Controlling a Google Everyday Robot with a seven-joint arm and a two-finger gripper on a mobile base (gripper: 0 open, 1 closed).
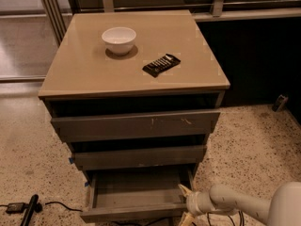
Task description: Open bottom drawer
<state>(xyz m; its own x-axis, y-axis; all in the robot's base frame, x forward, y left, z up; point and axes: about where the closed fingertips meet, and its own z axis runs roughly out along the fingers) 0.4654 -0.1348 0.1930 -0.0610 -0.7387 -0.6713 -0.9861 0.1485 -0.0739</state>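
Gripper (183,204), fingers apart, at right front corner of pulled-out bottom drawer (134,213).

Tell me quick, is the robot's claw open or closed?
The claw looks open and holds nothing, by the right front corner of the bottom drawer.

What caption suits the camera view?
Bottom drawer pulled out; gripper at its front corner; white bowl and black packet on the cabinet top.

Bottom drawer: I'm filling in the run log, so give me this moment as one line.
bottom drawer: pulled out, tray visible | gripper: at drawer's front right corner | cabinet top: white bowl, dark packet
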